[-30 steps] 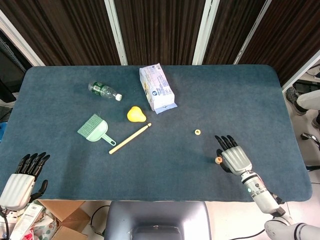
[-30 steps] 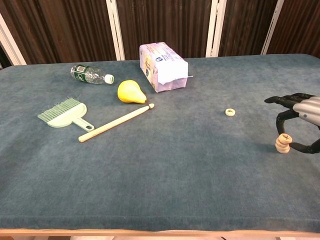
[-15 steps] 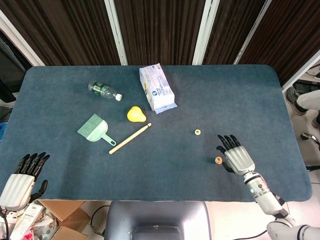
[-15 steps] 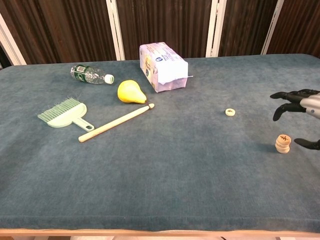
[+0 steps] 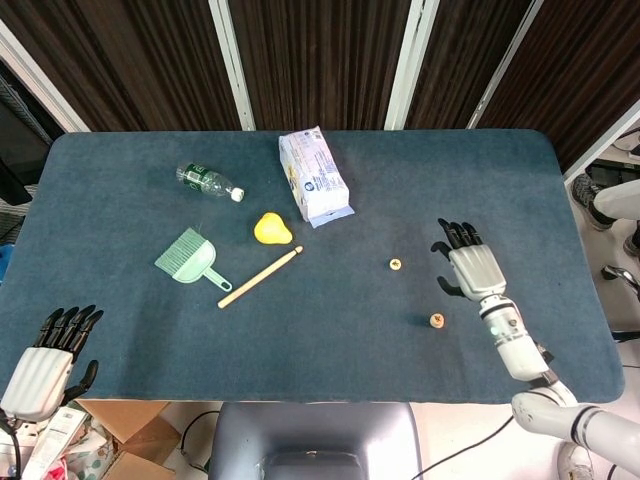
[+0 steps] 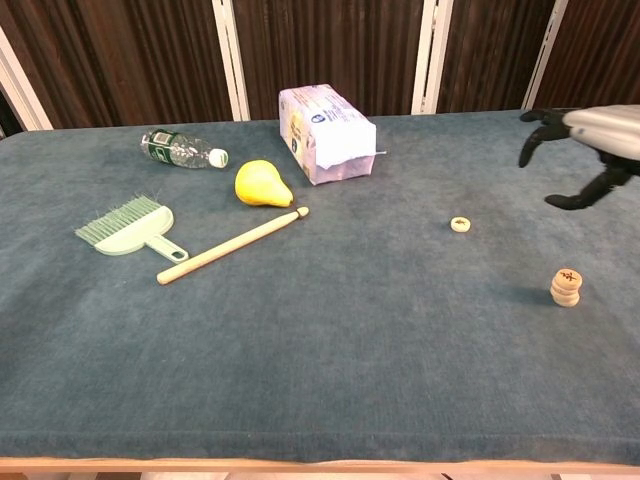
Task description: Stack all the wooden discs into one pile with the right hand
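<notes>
Dark wood-grain wall panels (image 5: 320, 60) split by pale vertical strips (image 5: 230, 60). Blue-carpeted table (image 5: 300, 330) with rounded corners. Pale floor (image 5: 620, 160), cardboard boxes (image 5: 110, 455) below.

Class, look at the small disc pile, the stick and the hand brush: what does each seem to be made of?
Disc pile: pale, matte, tan, likely unvarnished wood. Stick: light, smooth, probably bare wood. Hand brush: uniform mint green, looks like moulded plastic, bristles included.
</notes>
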You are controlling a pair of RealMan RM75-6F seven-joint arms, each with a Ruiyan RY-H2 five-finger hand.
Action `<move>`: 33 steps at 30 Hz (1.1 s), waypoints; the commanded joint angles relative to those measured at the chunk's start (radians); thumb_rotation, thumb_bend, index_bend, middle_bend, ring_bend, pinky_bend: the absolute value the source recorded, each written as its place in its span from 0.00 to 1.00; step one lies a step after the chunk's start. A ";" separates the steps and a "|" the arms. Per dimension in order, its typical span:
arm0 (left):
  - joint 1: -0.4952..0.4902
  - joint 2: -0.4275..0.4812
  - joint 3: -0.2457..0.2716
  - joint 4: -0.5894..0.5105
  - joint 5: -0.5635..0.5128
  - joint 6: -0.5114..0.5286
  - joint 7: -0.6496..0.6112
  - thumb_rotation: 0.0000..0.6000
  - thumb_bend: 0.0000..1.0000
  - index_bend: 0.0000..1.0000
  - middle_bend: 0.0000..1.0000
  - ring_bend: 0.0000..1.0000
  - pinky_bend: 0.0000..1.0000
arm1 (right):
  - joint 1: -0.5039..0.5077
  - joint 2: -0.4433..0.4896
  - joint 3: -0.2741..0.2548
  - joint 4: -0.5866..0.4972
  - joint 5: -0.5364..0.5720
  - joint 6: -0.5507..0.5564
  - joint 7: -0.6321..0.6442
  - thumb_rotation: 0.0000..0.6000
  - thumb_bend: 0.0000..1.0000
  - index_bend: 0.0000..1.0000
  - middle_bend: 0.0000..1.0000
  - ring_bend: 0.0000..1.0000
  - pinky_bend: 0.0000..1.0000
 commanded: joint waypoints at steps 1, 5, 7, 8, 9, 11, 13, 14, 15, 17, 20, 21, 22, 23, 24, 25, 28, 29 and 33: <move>0.000 -0.002 -0.002 0.001 -0.007 -0.003 0.006 1.00 0.50 0.00 0.04 0.01 0.04 | 0.087 -0.092 0.048 0.084 0.074 -0.071 -0.081 1.00 0.43 0.46 0.06 0.00 0.07; 0.000 -0.004 -0.003 -0.001 -0.011 -0.006 0.019 1.00 0.50 0.00 0.04 0.01 0.04 | 0.137 -0.151 0.057 0.144 0.123 -0.121 -0.139 1.00 0.43 0.45 0.06 0.00 0.07; 0.001 -0.005 -0.003 -0.002 -0.008 -0.002 0.021 1.00 0.51 0.00 0.04 0.01 0.04 | 0.154 -0.173 0.057 0.167 0.136 -0.132 -0.161 1.00 0.43 0.45 0.06 0.00 0.07; 0.002 -0.004 -0.002 -0.002 -0.007 0.000 0.022 1.00 0.51 0.00 0.04 0.01 0.04 | 0.162 -0.187 0.055 0.179 0.141 -0.135 -0.172 1.00 0.43 0.45 0.06 0.00 0.07; 0.003 -0.004 -0.002 -0.002 -0.007 0.001 0.021 1.00 0.51 0.00 0.04 0.01 0.04 | 0.166 -0.196 0.053 0.186 0.145 -0.136 -0.178 1.00 0.43 0.46 0.06 0.00 0.07; 0.004 -0.002 -0.003 -0.002 -0.011 0.002 0.017 1.00 0.51 0.00 0.04 0.01 0.04 | 0.174 -0.213 0.050 0.201 0.155 -0.141 -0.191 1.00 0.43 0.46 0.06 0.00 0.07; 0.005 -0.002 -0.003 -0.002 -0.011 0.003 0.017 1.00 0.51 0.00 0.04 0.01 0.04 | 0.176 -0.217 0.049 0.206 0.158 -0.141 -0.195 1.00 0.43 0.46 0.06 0.00 0.07; 0.005 -0.002 -0.004 -0.002 -0.012 0.003 0.016 1.00 0.51 0.00 0.04 0.01 0.04 | 0.177 -0.219 0.049 0.208 0.160 -0.142 -0.198 1.00 0.43 0.46 0.06 0.00 0.07; 0.005 -0.001 -0.004 -0.002 -0.012 0.003 0.016 1.00 0.50 0.00 0.04 0.01 0.04 | 0.179 -0.224 0.047 0.214 0.162 -0.142 -0.205 1.00 0.43 0.47 0.06 0.00 0.07; 0.004 0.001 -0.004 -0.002 -0.012 0.002 0.012 1.00 0.50 0.00 0.04 0.01 0.04 | 0.189 -0.241 0.038 0.237 0.168 -0.151 -0.231 1.00 0.43 0.48 0.06 0.00 0.07; 0.002 0.005 -0.005 -0.002 -0.014 -0.002 0.002 1.00 0.50 0.00 0.04 0.01 0.04 | 0.199 -0.268 0.038 0.269 0.179 -0.152 -0.242 1.00 0.44 0.51 0.06 0.00 0.07; 0.001 0.005 -0.005 -0.002 -0.016 -0.003 0.002 1.00 0.50 0.00 0.04 0.01 0.04 | 0.201 -0.272 0.036 0.276 0.181 -0.153 -0.245 1.00 0.44 0.52 0.06 0.00 0.07; 0.001 0.005 -0.005 -0.002 -0.016 -0.004 0.002 1.00 0.51 0.00 0.04 0.01 0.04 | 0.202 -0.277 0.035 0.284 0.184 -0.155 -0.248 1.00 0.44 0.52 0.06 0.00 0.07; 0.001 0.005 -0.006 -0.002 -0.017 -0.004 0.002 1.00 0.51 0.00 0.04 0.01 0.04 | 0.204 -0.280 0.034 0.290 0.187 -0.159 -0.250 1.00 0.43 0.52 0.06 0.00 0.07; 0.001 0.005 -0.005 -0.002 -0.016 -0.004 0.002 1.00 0.51 0.00 0.04 0.01 0.04 | 0.206 -0.284 0.033 0.297 0.190 -0.163 -0.251 1.00 0.43 0.52 0.06 0.00 0.07; 0.001 0.005 -0.005 -0.002 -0.015 -0.004 0.003 1.00 0.51 0.00 0.04 0.01 0.04 | 0.208 -0.289 0.032 0.306 0.193 -0.167 -0.252 1.00 0.43 0.52 0.06 0.00 0.07; 0.002 0.005 -0.004 -0.003 -0.015 -0.003 0.005 1.00 0.51 0.00 0.04 0.01 0.04 | 0.214 -0.301 0.032 0.323 0.198 -0.173 -0.253 1.00 0.43 0.53 0.06 0.00 0.07; 0.002 0.005 -0.004 -0.003 -0.015 -0.003 0.005 1.00 0.51 0.00 0.04 0.01 0.04 | 0.215 -0.304 0.031 0.327 0.199 -0.174 -0.253 1.00 0.43 0.53 0.06 0.00 0.07; 0.002 0.004 -0.006 -0.002 -0.017 -0.003 0.005 1.00 0.51 0.00 0.04 0.01 0.04 | 0.220 -0.315 0.030 0.342 0.205 -0.181 -0.254 1.00 0.43 0.53 0.06 0.00 0.07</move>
